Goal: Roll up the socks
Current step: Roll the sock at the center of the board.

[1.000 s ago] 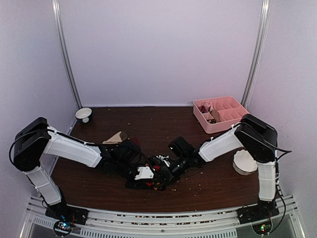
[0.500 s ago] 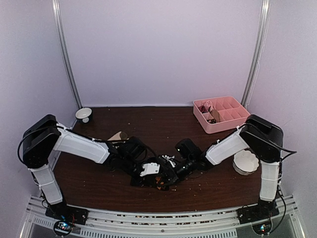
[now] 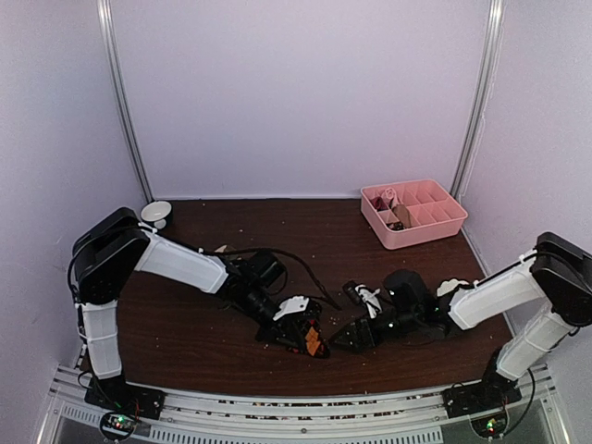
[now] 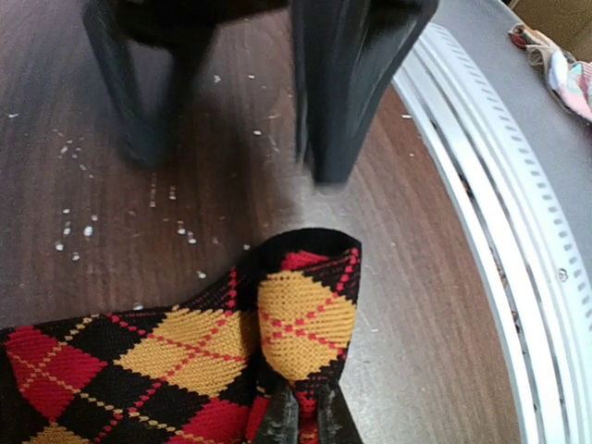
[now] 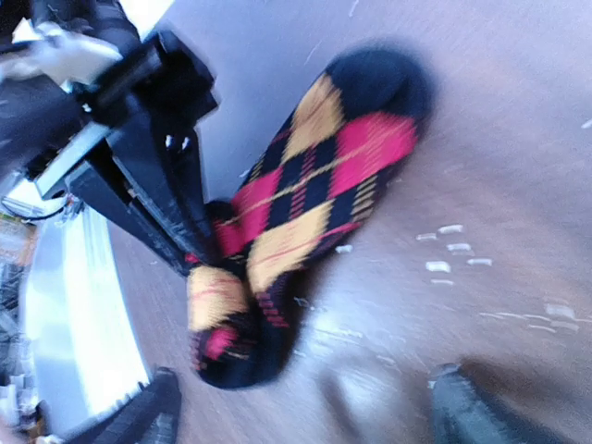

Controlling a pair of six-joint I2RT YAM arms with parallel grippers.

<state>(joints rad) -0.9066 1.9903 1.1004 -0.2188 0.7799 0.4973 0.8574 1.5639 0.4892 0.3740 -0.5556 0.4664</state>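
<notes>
Pinching the argyle sock (image 4: 185, 351), your left claw (image 4: 301, 421) is clamped; right claw (image 5: 310, 412) gapes empty. Rolling looks barely begun.

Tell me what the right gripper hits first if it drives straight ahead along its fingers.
Most likely the black argyle sock, near the bunched end the left gripper pinches; blur leaves depth uncertain.

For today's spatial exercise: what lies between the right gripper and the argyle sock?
Only bare tabletop with crumbs, seen in the right wrist view, separates the right gripper from the argyle sock.
</notes>
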